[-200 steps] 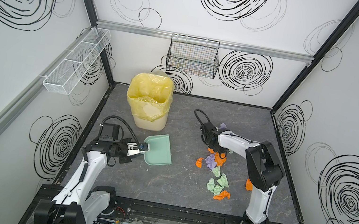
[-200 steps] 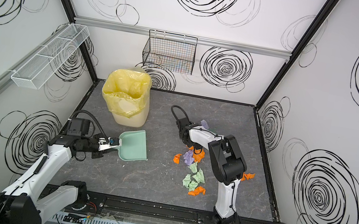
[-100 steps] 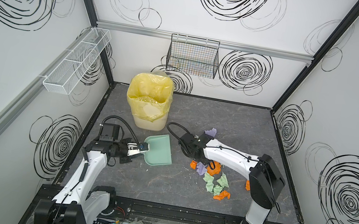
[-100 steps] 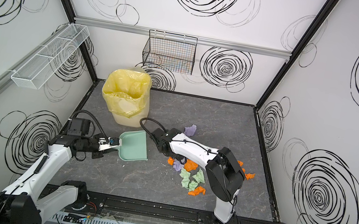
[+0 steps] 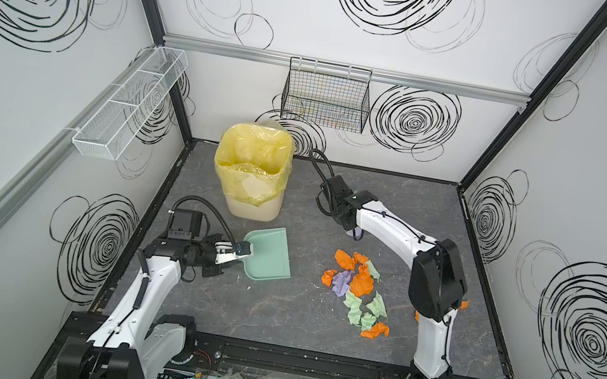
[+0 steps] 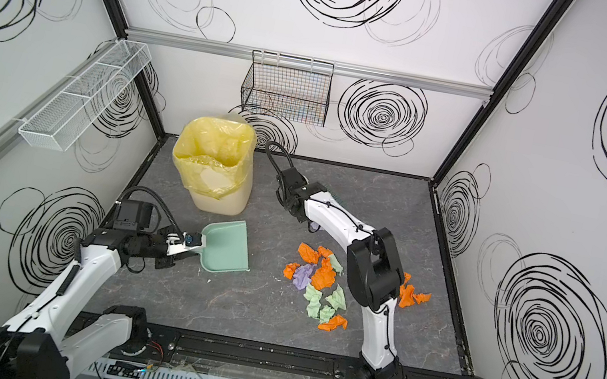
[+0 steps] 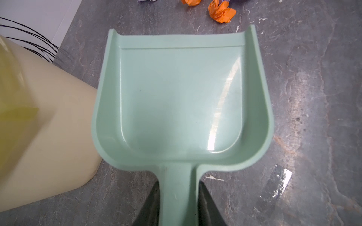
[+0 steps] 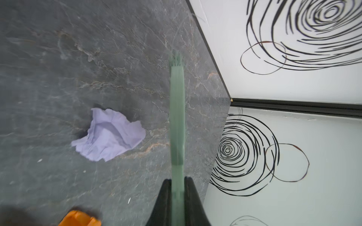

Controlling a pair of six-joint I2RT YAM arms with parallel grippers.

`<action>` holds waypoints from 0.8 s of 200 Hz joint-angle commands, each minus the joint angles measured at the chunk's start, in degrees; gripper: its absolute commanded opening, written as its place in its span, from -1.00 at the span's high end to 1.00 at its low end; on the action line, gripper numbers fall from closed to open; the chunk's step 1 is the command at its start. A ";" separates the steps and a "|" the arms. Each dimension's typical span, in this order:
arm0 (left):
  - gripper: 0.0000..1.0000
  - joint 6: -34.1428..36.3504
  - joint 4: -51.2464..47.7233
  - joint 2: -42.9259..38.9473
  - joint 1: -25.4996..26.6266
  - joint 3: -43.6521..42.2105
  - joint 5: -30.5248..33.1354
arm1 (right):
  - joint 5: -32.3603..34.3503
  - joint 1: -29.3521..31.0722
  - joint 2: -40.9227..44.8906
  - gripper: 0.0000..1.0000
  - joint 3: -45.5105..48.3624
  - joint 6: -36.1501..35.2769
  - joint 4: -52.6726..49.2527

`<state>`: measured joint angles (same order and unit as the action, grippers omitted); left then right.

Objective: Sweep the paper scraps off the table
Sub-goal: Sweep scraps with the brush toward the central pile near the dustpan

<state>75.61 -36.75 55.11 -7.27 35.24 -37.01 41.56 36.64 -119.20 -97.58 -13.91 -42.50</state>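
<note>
The paper scraps [image 5: 356,288] [image 6: 319,282], orange, pale green and lilac, lie heaped on the dark grey table [image 5: 270,319] right of middle. One lilac scrap [image 8: 109,135] lies apart, beside the right wrist. My left gripper [image 5: 240,250] [image 7: 178,195] is shut on the handle of the teal dustpan [image 5: 269,254] [image 7: 182,97], which rests flat and empty with its mouth towards the heap. My right gripper [image 5: 348,224] [image 8: 177,187] is shut on a thin teal brush [image 8: 177,117], held beyond the heap on the far side. The arm hides the brush in both top views.
A cream bin with a yellow liner [image 5: 252,171] [image 7: 39,137] stands just behind the dustpan. Two orange scraps [image 6: 411,296] lie right of the right arm. A black wire basket [image 5: 326,97] and a white mesh shelf [image 5: 127,100] hang on the walls.
The right arm swung the brush left towards the dustpan, then drew back to the far side of the heap. The left arm and the dustpan stayed still.
</note>
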 commanded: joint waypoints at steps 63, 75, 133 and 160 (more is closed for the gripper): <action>1.00 2.07 -0.97 1.49 -1.52 1.14 -1.22 | -1.84 7.03 1.93 1.00 10.12 1.48 -5.43; 1.00 2.02 -0.66 1.85 -1.52 1.23 -1.31 | -3.18 9.04 3.87 1.00 13.32 3.51 -7.71; 1.00 0.53 0.01 3.07 -0.93 1.58 -2.17 | -1.29 14.41 13.45 1.00 14.64 19.17 -17.84; 1.00 -0.42 0.50 2.70 -0.21 1.33 -2.00 | 4.35 13.51 17.92 1.00 8.18 29.83 -23.89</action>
<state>76.12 -37.43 57.89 -8.05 35.27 -37.10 39.70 51.22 -106.59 -83.35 3.01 -58.06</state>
